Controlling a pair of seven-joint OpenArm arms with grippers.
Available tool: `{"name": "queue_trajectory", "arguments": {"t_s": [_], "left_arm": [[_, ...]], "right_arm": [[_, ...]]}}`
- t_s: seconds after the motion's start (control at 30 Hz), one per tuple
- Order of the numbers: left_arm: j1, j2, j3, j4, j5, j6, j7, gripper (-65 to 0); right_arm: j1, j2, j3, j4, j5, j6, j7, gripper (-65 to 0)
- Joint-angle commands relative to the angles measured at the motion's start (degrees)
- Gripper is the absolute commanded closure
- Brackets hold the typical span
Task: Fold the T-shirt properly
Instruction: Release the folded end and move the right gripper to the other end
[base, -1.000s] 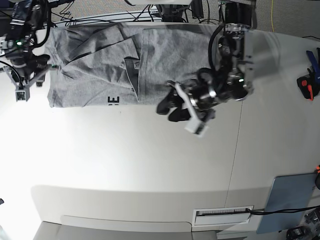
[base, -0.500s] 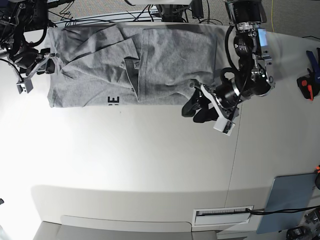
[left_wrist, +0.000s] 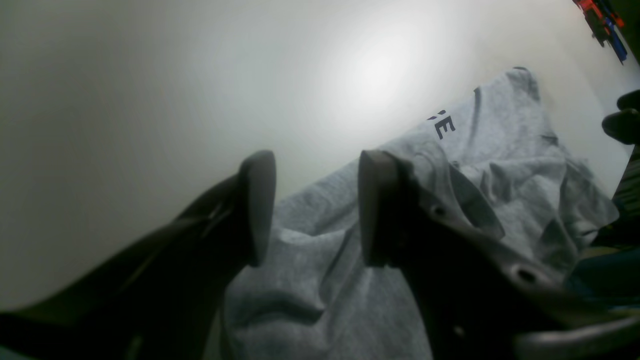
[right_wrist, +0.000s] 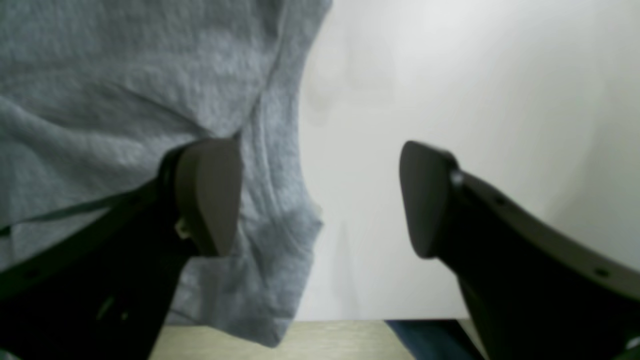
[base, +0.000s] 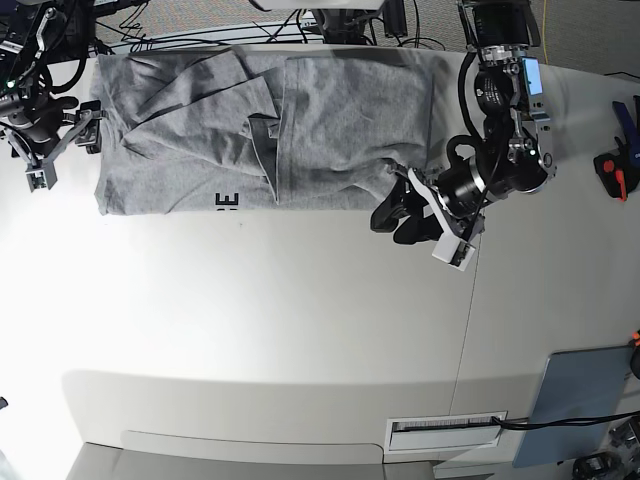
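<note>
Black left gripper (base: 388, 228) hangs open, slanting downward.

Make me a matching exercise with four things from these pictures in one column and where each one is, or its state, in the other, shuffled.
1. T-shirt
2. Left gripper
3. Right gripper
4. Flat grey-blue panel

A. jaws apart, at the T-shirt's end farther from the lettering
B. lower right corner area of the base view
C. partly folded, a bit of black lettering showing
D. jaws apart, at the T-shirt's end nearer the lettering

Pairs: 1-C, 2-A, 3-D, 4-B
</note>
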Motion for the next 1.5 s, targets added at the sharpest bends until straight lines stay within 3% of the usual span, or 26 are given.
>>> {"name": "queue_trajectory", "arguments": {"t_s": [0.0, 0.2, 0.37, 0.57, 0.77, 0.97, 1.27, 1.47], "left_arm": [[-0.9, -0.1, -0.1, 1.1, -1.5, 0.0, -1.0, -28.1], [-0.9, 0.1, -0.1, 1.1, -2.1, 0.0, -1.0, -28.1], [-0.9, 0.1, -0.1, 1.1, -2.1, 0.0, -1.0, -28.1], [-0.9, 0.2, -0.1, 1.0, -2.1, 0.0, -1.1, -28.1], [-0.9, 0.2, -0.1, 1.0, -2.1, 0.0, -1.1, -28.1], [-0.9, 0.1, -0.1, 1.0, -2.0, 0.0, -1.1, -28.1], [-0.9, 0.2, -0.1, 1.0, -1.5, 0.0, -1.1, -28.1], [-0.9, 0.1, -0.1, 1.0, -0.5, 0.0, -1.1, -28.1]], "right_arm": [[0.9, 1.3, 0.5, -0.7, 0.9, -0.4, -0.6, -47.9], [5.8, 2.5, 0.4, -12.1, 7.3, 0.2, -5.5, -47.9], [7.6, 2.5, 0.4, -19.6, 15.8, 4.6, -10.4, -47.9], [7.6, 2.5, 0.4, -21.8, 19.0, 5.5, -11.3, -47.9], [7.6, 2.5, 0.4, -21.8, 27.1, 8.0, -11.3, -47.9], [7.6, 2.6, -0.1, -21.8, 27.3, 8.0, -11.3, -47.9], [7.6, 2.5, -12.6, -21.8, 26.6, 8.0, -11.3, -47.9], [7.6, 2.6, -14.1, -21.8, 26.6, 6.9, -11.3, -47.8]]}}
